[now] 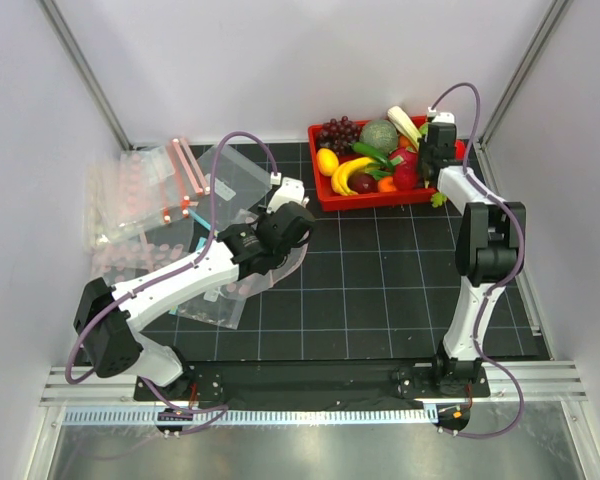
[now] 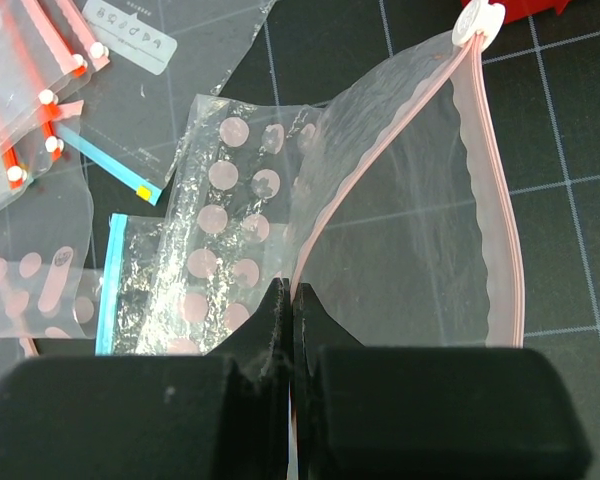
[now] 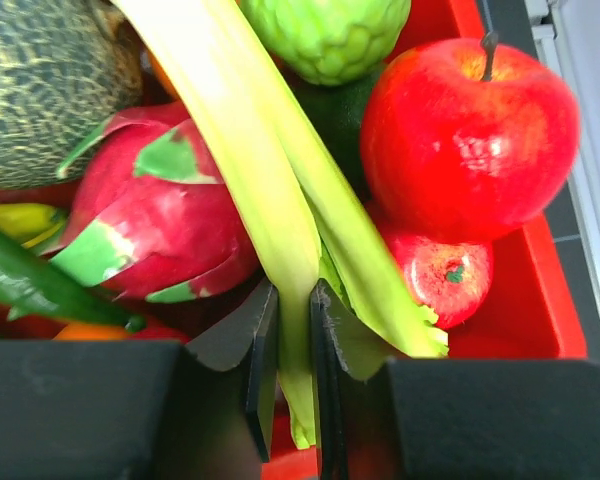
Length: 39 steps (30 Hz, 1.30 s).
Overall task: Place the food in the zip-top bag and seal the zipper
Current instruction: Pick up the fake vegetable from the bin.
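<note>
Nearest the lens in the left wrist view, the left gripper (image 2: 285,300) has its black jaws pressed fully together on the near edge of the clear soft zip-top bag (image 2: 410,230). They pinch one lip of the thin pinkish-white zipper strip (image 2: 495,230). The bag's mouth gapes, and the two lips spread apart from a small white slider (image 2: 477,20) at 1 o'clock. At 9 o'clock from the jaws lies a crinkled polka-dot bag with a blue strip (image 2: 220,250). More loose plastic bags (image 1: 140,190) are heaped at 10 o'clock on the black gridded tabletop (image 1: 380,290).

From above, the red plastic tray (image 1: 325,197) sits at 1 o'clock on the tabletop, close to the held bag. A bunch of purple grapes (image 1: 338,130) lies at its far left corner. The yellow lemon (image 1: 327,160) and a curved yellow banana (image 1: 348,175) lie just beside the grapes. The dark green vegetable (image 3: 30,280) lies at 9 o'clock in the right wrist view, beside a pink-and-green dragon fruit (image 3: 160,210).

At the tray's right end, the right gripper (image 3: 292,310) has its jaws closed to a narrow gap on the long pale-green celery stalk (image 3: 260,170). The stalk runs up between them towards 11 o'clock. The large red apple (image 3: 470,130) rests at 2 o'clock, above a smaller red apple (image 3: 445,275) that touches the stalk.
</note>
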{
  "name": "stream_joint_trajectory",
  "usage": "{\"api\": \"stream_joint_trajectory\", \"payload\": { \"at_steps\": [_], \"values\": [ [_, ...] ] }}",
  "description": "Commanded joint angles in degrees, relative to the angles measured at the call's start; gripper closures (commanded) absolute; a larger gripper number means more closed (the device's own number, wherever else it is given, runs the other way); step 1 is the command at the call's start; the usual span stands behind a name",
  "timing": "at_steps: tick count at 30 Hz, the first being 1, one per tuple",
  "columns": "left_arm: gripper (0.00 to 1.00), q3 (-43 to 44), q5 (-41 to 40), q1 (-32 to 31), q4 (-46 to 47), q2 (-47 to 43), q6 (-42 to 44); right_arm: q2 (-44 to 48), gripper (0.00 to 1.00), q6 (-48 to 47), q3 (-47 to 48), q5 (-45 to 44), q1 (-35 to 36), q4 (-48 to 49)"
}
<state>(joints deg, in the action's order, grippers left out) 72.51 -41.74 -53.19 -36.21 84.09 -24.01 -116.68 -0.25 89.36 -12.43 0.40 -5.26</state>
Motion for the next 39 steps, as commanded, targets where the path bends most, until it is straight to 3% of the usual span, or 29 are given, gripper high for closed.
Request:
{"api": "stream_joint_trajectory", "payload": {
  "at_steps": [1,3,19,27,31,39],
  "values": [
    [1.0,1.1,-0.1,-0.3,0.0,-0.8,-0.5,7.4,0.88,-1.8,-0.6,1.2,0.4,4.9],
    [1.0,1.1,-0.1,-0.4,-0.1,-0.7,-0.4,8.5,0.93,-1.4,-0.6,1.1,0.3,5.0],
    [1.0,1.2,-1.1,-0.4,-0.4,-0.7,-0.4,20.6,0.94,2.2,0.9,2.8,0.3,5.6],
    [1.0,1.1,-1.2,-0.3,-0.5,-1.1,-0.5,24.3,0.95,6.0,4.0,4.6,1.1,1.4],
    [1.0,0.7,-2.0,-0.4,-0.3,-1.9,-0.7,28.2,0.95,6.9,1.2,6.1,4.2,2.1],
    [1.0,-0.8,-8.1,-0.3,-0.6,-4.4,-2.0,36.9,0.96,8.7,-4.4,4.4,18.1,-1.0]
  ]
}}
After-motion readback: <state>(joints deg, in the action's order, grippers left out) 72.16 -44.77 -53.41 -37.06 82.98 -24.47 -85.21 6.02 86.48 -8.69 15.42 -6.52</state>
